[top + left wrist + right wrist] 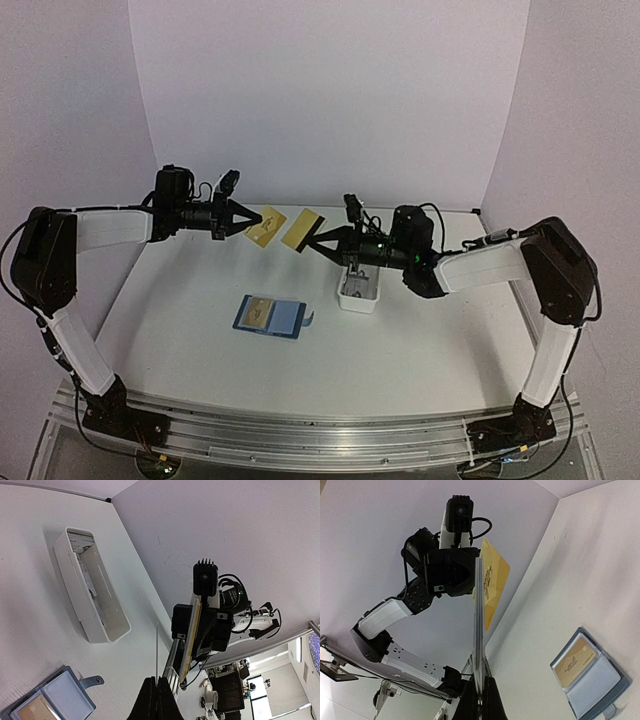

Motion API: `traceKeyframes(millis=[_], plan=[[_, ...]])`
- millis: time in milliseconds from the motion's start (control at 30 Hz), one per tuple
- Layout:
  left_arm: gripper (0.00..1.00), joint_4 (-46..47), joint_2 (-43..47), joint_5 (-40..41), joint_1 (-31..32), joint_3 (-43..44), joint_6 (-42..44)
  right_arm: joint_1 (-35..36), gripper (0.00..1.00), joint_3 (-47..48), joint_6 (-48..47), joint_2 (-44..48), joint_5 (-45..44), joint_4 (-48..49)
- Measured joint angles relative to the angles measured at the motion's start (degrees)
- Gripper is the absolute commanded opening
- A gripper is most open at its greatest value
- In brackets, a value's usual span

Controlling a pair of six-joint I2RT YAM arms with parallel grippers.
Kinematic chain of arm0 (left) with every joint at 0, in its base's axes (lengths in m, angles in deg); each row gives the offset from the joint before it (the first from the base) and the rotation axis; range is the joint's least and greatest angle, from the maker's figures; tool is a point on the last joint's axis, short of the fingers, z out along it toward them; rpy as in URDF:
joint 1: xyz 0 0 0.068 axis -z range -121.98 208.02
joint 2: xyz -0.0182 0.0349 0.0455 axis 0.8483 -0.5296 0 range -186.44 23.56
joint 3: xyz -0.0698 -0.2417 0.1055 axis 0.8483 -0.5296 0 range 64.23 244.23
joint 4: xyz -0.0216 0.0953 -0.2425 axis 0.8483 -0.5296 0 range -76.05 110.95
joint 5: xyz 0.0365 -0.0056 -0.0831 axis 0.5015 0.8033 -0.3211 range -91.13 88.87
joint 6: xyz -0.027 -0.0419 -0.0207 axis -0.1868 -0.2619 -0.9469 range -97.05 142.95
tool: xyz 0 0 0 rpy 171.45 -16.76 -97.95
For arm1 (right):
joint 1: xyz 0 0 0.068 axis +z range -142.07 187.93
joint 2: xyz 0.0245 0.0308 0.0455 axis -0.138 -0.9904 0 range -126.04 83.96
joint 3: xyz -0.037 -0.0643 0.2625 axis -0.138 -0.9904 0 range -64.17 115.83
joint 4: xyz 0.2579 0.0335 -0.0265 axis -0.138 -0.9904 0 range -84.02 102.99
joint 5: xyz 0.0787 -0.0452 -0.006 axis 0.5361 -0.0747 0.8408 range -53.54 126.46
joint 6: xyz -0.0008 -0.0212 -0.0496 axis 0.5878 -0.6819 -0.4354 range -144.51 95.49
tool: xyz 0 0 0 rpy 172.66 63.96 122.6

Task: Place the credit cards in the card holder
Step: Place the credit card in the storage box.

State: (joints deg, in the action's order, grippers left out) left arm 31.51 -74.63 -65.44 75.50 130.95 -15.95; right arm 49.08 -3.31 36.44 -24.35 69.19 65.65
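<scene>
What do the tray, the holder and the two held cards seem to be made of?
Tray: probably rigid plastic, smooth white, thin moulded walls. Holder: perhaps faux leather or soft vinyl, matte blue, with a bent tab. Left card and right card: likely stiff plastic, gold faces; both look flat though pinched at one edge.

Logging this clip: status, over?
Left gripper shut on gold card, right gripper on second card, both aloft. Card holder open, one card inside. White tray sits apart.

Blue card holder point(287, 318) open w/ gold card point(260, 311), 2 cards point(265, 226) point(302, 231) aloft
</scene>
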Motion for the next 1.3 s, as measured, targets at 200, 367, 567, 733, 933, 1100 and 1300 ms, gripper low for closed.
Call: traceKeyframes(millis=[200, 367, 567, 733, 933, 1100, 1300], plan=[[0.00, -0.61, 0.02, -0.02, 0.11, 0.00, 2.43, -1.90, 0.00, 8.15, -24.48, 5.44, -4.33, -31.08], [0.00, -1.53, 0.37, 0.07, 0.09, 0.00, 4.15, -2.75, 0.00, 10.43, -53.77, 12.35, -14.43, -53.44], [0.00, -1.55, 1.97, 0.42, 0.09, -0.02, 5.03, -3.76, 0.00, 6.23, -78.86, 14.60, -19.74, -62.82], [0.00, -2.29, 2.91, 0.81, 0.09, -0.02, 7.06, -4.81, 0.00, 2.78, -91.45, 12.02, -21.88, -63.28], [0.00, -5.05, 3.63, 1.55, 0.09, -0.13, 8.79, -5.49, 0.00, -1.36, -98.73, 10.95, -20.44, -60.83], [0.00, -6.29, 3.63, 1.81, 0.09, -0.11, 9.20, -5.49, 0.00, -1.42, -101.70, 7.98, -18.99, -58.84], [0.00, -7.34, 3.63, 2.45, 0.09, -0.11, 9.60, -5.51, 0.14, -1.33, -103.43, 6.38, -17.73, -56.61]])
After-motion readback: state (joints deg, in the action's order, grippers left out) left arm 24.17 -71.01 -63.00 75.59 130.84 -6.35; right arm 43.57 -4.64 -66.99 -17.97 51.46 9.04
